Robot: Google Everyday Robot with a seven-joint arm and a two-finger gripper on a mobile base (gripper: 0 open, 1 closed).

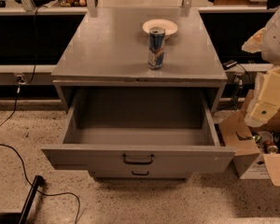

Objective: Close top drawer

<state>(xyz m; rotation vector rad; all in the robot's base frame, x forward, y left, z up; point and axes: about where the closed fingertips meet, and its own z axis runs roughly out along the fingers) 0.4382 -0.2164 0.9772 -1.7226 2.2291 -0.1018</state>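
Note:
The top drawer (pixel 84 158) of the grey metal cabinet (pixel 107 50) is pulled far out toward me. Its deep box is empty, and its flat front carries a small dark centre handle (pixel 138 159). My gripper (pixel 265 107), cream-coloured on the white arm, hangs at the right edge of the view. It is to the right of the cabinet, beside the drawer's right wall and higher than the drawer front. It touches nothing.
A tall blue can (pixel 156 48) and a white plate (pixel 159 27) stand on the cabinet top. A lower drawer's handle (pixel 140 173) shows under the open front. An open cardboard box (pixel 242 146) sits on the floor at right. A black cable (pixel 18 157) and a dark bar (pixel 30 197) lie at left.

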